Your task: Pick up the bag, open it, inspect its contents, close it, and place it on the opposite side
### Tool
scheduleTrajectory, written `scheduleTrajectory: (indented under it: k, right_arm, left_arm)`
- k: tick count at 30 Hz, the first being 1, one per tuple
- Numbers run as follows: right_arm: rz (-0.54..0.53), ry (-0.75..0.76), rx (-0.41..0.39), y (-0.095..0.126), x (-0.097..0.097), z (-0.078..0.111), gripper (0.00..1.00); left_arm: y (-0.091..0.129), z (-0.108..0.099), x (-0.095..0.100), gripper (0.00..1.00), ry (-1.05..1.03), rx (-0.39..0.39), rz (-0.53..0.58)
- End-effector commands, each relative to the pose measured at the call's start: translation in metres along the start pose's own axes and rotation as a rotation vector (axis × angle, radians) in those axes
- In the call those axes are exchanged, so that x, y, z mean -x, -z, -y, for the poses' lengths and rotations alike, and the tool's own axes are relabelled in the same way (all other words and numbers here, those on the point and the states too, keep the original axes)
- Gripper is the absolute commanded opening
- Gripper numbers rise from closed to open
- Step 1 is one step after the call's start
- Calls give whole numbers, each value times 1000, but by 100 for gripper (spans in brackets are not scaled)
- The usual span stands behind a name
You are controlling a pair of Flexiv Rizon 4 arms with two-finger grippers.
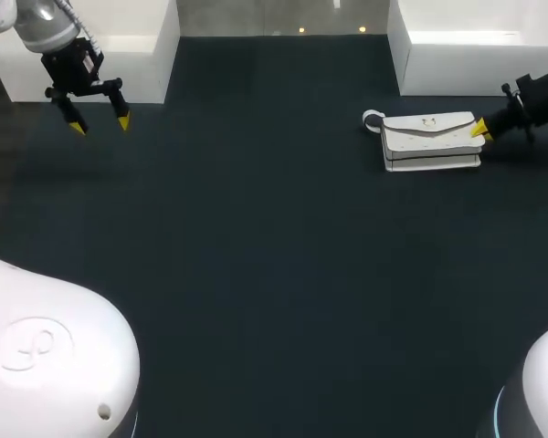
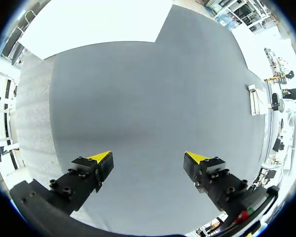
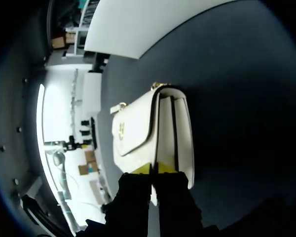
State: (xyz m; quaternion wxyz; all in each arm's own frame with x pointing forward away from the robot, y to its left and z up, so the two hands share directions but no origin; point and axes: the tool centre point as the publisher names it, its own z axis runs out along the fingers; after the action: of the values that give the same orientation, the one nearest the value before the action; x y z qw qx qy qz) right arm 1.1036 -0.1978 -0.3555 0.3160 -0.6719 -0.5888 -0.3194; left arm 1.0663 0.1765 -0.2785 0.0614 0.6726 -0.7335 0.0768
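The white bag [image 1: 431, 141] is lying flat on the dark table [image 1: 256, 274], far over on the right side and towards the far edge, just in front of a white block [image 1: 475, 55] that is standing there. Its flap is facing up and lying closed, with a small gold clasp [image 1: 429, 121] showing on it, and a strap loop [image 1: 373, 119] is poking out at the end nearest the table's middle. The right claw [image 1: 480, 130] is coming in low from the right and is meeting the bag at its outer end. In the right wrist view the right claw [image 3: 158, 169] is showing its two yellow tips drawn almost together, pinching a thin white edge at the near end of the bag [image 3: 153, 133], with the clasp [image 3: 121, 129] lying further ahead on the flap. The left claw [image 1: 99, 123] is hanging above the far left corner of the table, well apart from the bag, beside a second white block [image 1: 137, 55]. In the left wrist view the left claw [image 2: 148, 158] is holding its fingers wide apart with only bare table surface between them, and the bag [image 2: 254, 100] is appearing small and far off beyond the tips.
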Motion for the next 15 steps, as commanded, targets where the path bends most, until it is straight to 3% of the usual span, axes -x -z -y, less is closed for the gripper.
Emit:
scheduleTrajectory:
  k: [1, 9, 15]
  right_arm:
    - [4, -6, -44, 8, 6, -11, 0]
    - [83, 19, 4, 65, 37, -41, 0]
    - [113, 26, 15, 90, 51, -55, 0]
  left_arm:
    - [1, -1, 0, 100, 1, 0, 1]
    - [1, -1, 0, 100, 1, 0, 1]
    - [1, -1, 0, 100, 1, 0, 1]
